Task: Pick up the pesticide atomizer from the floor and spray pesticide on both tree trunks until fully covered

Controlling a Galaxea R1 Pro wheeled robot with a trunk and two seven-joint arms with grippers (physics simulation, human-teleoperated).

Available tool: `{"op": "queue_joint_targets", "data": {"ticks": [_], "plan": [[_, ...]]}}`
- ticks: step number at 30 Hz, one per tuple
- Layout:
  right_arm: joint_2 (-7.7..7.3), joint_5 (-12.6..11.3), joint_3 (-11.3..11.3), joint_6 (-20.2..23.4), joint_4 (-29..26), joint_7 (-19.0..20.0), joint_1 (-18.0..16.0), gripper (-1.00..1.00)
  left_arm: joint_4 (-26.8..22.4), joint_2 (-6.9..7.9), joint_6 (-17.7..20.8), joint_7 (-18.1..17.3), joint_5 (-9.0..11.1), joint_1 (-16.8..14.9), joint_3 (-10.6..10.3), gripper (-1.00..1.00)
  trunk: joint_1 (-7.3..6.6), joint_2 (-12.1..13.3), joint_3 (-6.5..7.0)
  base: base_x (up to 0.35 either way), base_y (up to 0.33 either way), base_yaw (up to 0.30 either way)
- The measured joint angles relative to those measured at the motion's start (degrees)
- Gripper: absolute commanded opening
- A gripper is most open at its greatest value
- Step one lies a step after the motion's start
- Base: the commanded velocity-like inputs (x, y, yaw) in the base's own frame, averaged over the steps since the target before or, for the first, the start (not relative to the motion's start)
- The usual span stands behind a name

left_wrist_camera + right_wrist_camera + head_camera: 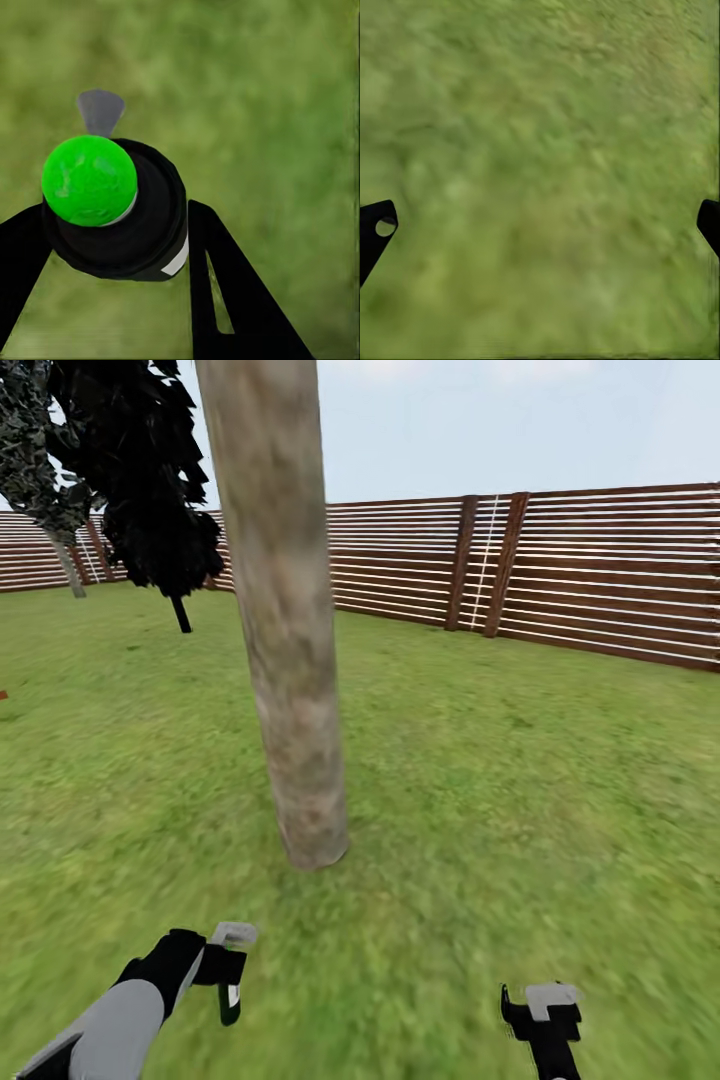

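fingers of the left gripper clamp the atomizer — right gripper spread wide, empty — trunk ahead.

right claw (fingers spread) above blurry grass.

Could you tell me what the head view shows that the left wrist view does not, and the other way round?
Head view alone: the thick grey-tan tree trunk rising from the lawn, the brown slat fence, a dark leafy bush, sky, and the right gripper, open and empty. Left wrist view alone: a close look at the pesticide atomizer, with its bright green round cap, black body and grey nozzle tip, sitting between the black fingers. Both share the blurry green grass and the left gripper, shut on the atomizer.
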Motion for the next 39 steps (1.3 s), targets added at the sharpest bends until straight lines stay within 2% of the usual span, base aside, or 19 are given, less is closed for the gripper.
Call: {"op": "queue_joint_targets", "data": {"ticks": [2,5,14,19,24,26,27,29,30,32,34,35,36,39], "plan": [[-0.07,-2.90,0.01,0.03,-0.02,0.02,0.30,1.00,0.04,-0.02,0.10,0.03,-0.02,-0.47,0.04,-1.00,0.00,0.00,0.01,0.170,-0.220,-0.256],[-0.09,-4.83,0.09,0.06,0.03,0.10,0.39,1.00,0.08,0.05,0.09,0.11,-0.05,-0.61,0.06,-1.00,0.00,0.00,0.02,0.043,-0.262,-0.260],[-0.01,-5.24,0.11,0.07,0.13,0.20,0.67,1.00,-0.06,0.12,-0.52,0.22,0.31,-0.52,0.55,-1.00,0.00,0.00,0.02,0.052,-0.167,-0.203],[0.10,-5.24,0.10,0.07,0.13,0.21,1.01,1.00,-0.85,-0.32,-0.59,0.71,0.25,-2.24,0.53,-1.00,0.00,0.00,0.02,0.002,-0.002,-0.005],[0.10,-5.24,0.10,0.07,0.14,0.21,1.11,1.00,-8.22,0.13,-0.30,0.99,0.45,-2.35,0.62,-1.00,0.00,0.00,0.02,0.000,0.000,0.000],[0.14,-5.24,0.10,0.07,0.15,0.21,1.11,1.00,-9.10,-0.69,-0.20,0.93,0.52,-2.38,0.49,-1.00,0.00,0.00,0.02,0.000,0.000,0.000],[0.16,-5.24,0.10,0.07,0.19,0.21,1.11,1.00,-9.28,-2.55,-0.16,0.92,0.62,-2.41,0.32,-1.00,0.00,0.00,0.02,0.000,0.000,0.000],[0.16,-5.24,0.10,0.07,0.18,0.21,1.11,1.00,-9.46,-4.67,-0.12,0.85,0.63,-2.46,0.22,-1.00,0.00,0.00,0.02,0.000,0.000,0.000],[0.16,-5.24,0.10,0.07,0.18,0.21,1.11,1.00,-9.56,-5.12,-0.14,0.86,0.46,-2.69,0.21,-1.00,0.00,0.00,0.02,0.000,0.000,0.000],[0.17,-5.24,0.11,0.07,0.15,0.21,1.11,1.00,-9.79,-4.37,-0.12,0.85,0.21,-3.43,0.52,-1.00,0.00,0.00,0.02,0.000,0.000,0.000],[0.12,-5.24,0.11,0.07,0.14,0.21,1.11,1.00,-9.85,-1.06,-0.14,0.82,-0.05,-3.54,0.76,-1.00,0.00,0.00,0.02,0.000,0.000,0.000],[0.09,-5.24,0.11,0.07,0.13,0.21,1.11,1.00,-9.82,1.02,-0.17,0.77,0.32,-3.23,1.61,-1.00,0.00,0.00,0.02,0.000,0.000,0.000],[0.12,-5.24,0.11,0.07,0.13,0.21,1.11,1.00,-9.83,1.73,-0.22,0.75,1.28,-3.05,1.84,-1.00,0.00,0.00,0.02,0.000,0.000,0.000],[0.10,-5.25,0.09,0.07,0.13,0.21,1.11,1.00,-9.82,0.88,-0.43,0.74,2.08,-3.04,1.69,-1.00,0.00,0.00,0.02,0.184,0.000,0.000]]}}
